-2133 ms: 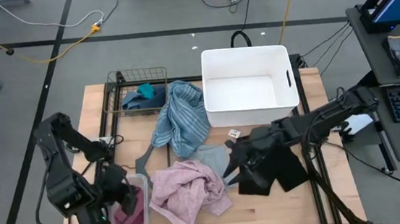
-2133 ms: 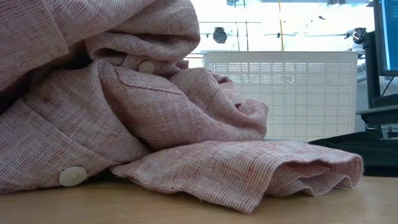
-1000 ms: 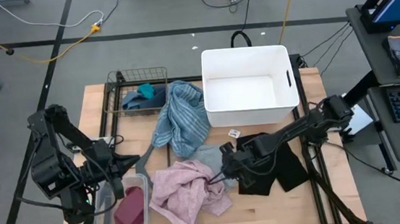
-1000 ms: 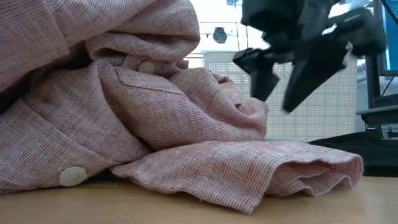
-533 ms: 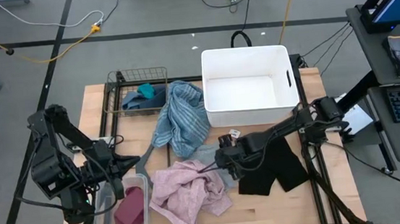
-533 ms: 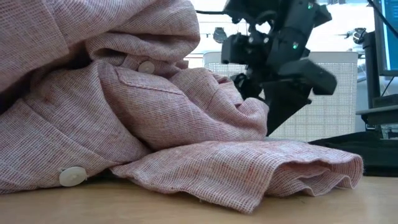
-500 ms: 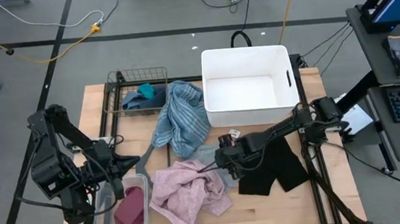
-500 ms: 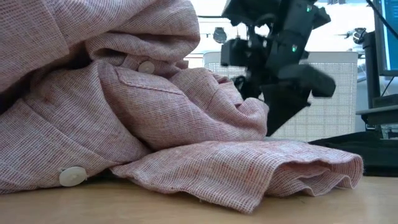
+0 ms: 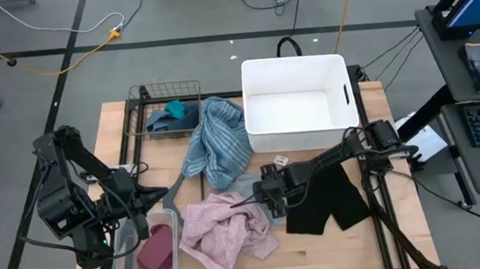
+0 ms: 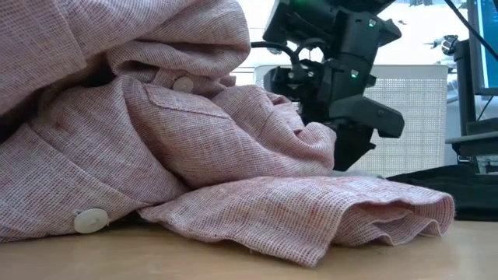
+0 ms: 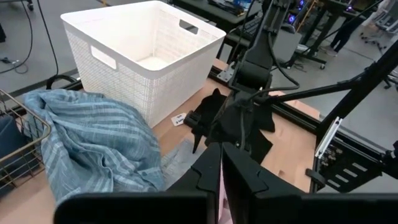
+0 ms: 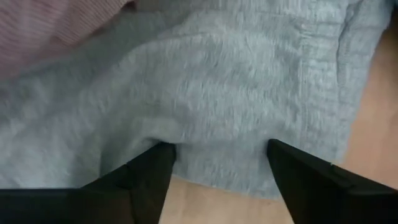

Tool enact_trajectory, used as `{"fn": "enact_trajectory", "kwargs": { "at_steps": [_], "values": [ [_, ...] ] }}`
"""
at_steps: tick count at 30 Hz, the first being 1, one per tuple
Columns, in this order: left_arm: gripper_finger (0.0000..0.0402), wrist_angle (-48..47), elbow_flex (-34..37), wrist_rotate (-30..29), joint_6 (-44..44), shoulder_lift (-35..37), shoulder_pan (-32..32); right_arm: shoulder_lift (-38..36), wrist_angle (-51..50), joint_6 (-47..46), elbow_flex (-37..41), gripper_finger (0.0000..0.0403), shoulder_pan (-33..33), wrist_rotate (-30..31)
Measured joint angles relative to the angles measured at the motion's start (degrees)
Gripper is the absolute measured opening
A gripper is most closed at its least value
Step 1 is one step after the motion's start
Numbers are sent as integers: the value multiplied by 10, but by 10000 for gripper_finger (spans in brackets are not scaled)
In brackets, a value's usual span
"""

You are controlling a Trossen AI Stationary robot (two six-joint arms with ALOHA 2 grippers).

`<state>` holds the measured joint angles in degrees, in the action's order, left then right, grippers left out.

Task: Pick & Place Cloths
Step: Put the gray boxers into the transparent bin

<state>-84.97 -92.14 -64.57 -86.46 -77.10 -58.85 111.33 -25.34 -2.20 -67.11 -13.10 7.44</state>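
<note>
— Cloths lay all over the table (image 9: 388, 235): where was each?
— Pink cloth (image 9: 224, 230) was heaped at lower centre of the high view, blue-striped towel (image 9: 219, 141) above it, black shorts (image 9: 333, 203) to its right, and a pale grey piece (image 12: 211, 93) between them. A maroon cloth (image 9: 155, 253) sat in the clear bin (image 9: 121, 249) at lower left; teal and navy pieces (image 9: 170, 116) lay in the wire basket (image 9: 145, 95).
— What did the right gripper (image 9: 263, 199) do?
— Its fingers (image 12: 146, 177) stood spread, pressed down on the grey piece's edge, clamping nothing.
— And the left gripper (image 11: 221, 168)?
— Fingers pressed together, empty, at centre left of the high view.
— Anything crowding?
— The white basket (image 9: 295, 64) stood just above; in the low view the pink heap hid most of the table.
</note>
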Motion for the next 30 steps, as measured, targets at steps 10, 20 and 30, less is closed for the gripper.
{"fn": "enact_trajectory", "kwargs": {
  "at_steps": [10,20,30],
  "values": [
    [15,0,0,0,0,0,0,1,-26,-56,1,85,-3,-4],
    [6,0,0,0,2,0,0,-9,-71,-86,2,7,-16,-9],
    [18,0,0,0,4,0,0,-131,-253,-176,4,2,-45,13]
  ]
}}
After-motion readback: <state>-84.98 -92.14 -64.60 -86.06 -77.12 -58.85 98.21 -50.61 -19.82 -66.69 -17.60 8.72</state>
